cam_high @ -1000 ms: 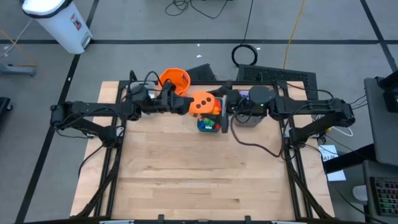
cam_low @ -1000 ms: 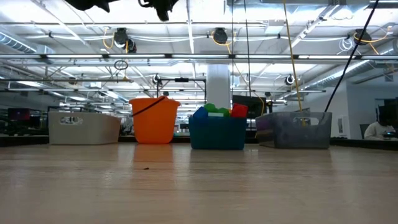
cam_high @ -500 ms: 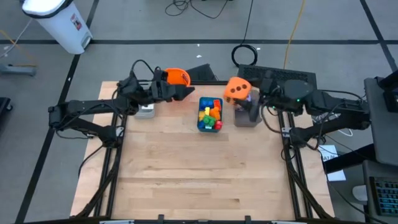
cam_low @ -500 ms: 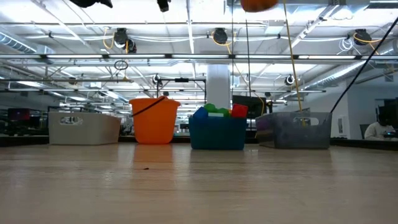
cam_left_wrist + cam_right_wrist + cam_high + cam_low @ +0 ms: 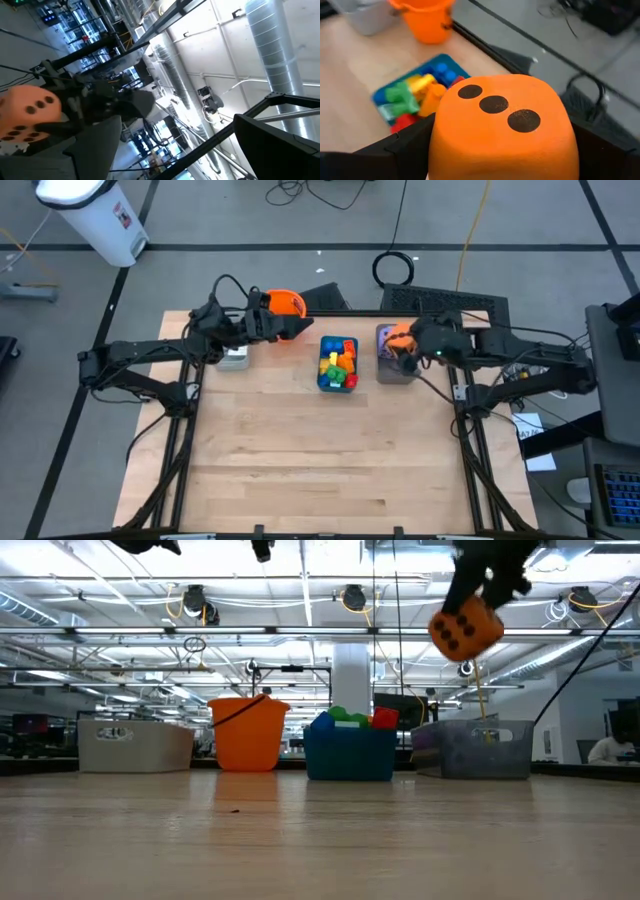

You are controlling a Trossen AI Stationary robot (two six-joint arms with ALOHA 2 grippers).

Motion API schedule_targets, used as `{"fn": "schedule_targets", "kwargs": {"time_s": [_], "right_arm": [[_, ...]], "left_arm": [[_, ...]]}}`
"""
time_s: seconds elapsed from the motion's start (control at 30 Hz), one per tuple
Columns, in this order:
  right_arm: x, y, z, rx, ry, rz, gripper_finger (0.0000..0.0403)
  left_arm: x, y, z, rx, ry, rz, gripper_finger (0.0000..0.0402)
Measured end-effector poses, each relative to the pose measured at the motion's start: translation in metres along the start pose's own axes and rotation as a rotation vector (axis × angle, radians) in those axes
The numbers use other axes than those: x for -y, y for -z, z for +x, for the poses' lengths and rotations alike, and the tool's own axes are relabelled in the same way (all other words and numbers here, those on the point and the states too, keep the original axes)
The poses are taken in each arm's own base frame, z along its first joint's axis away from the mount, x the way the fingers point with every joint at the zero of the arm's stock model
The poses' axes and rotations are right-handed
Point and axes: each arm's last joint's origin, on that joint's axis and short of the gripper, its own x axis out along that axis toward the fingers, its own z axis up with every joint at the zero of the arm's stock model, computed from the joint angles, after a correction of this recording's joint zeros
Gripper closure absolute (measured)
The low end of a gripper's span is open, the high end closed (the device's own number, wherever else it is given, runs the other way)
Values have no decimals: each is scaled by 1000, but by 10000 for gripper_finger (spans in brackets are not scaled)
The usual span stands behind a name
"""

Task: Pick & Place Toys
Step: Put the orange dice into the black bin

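My right gripper [image 5: 408, 345] is shut on a large orange die [image 5: 398, 334] with dark pips. It hangs high above the grey tray [image 5: 392, 370] at the table's far right. In the low view the die [image 5: 466, 628] hangs well above that tray [image 5: 472, 748]. The teal tray [image 5: 338, 363] in the far middle holds several bright bricks [image 5: 417, 97]. My left gripper [image 5: 292, 328] stands open and empty in the air beside the orange bucket [image 5: 285, 302]. My right gripper pinches the orange die between its two fingers [image 5: 407, 145], one on each of two opposite faces [image 5: 440, 135]. The three-pip face [image 5: 495, 105] is turned toward the wrist camera. The fingers slant down from the table's right side. The die is lifted clear above the grey tray.
A pale tray [image 5: 233, 358] sits at the far left beside the orange bucket [image 5: 248, 733]. The near half of the wooden table [image 5: 320, 460] is bare. The arm frames run along the table's left and right edges.
My right gripper has carried the orange die from above the teal tray toward the table's right edge. It then tipped downward, lowering the die over the grey tray. My left gripper, which was close to the die, has drawn back toward the far edge near the bucket.
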Motion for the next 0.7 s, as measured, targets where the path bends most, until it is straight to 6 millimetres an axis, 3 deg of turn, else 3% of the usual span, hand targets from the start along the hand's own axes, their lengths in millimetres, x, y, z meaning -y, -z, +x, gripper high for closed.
{"fn": "schedule_targets", "kwargs": {"time_s": [0.27,0.7], "right_arm": [[6,28,47,-72,12,158,42],[10,82,92,-114,65,260,42]], "left_arm": [[-1,0,0,-2,-2,-1,14],[-1,1,0,-21,2,7,14]]}}
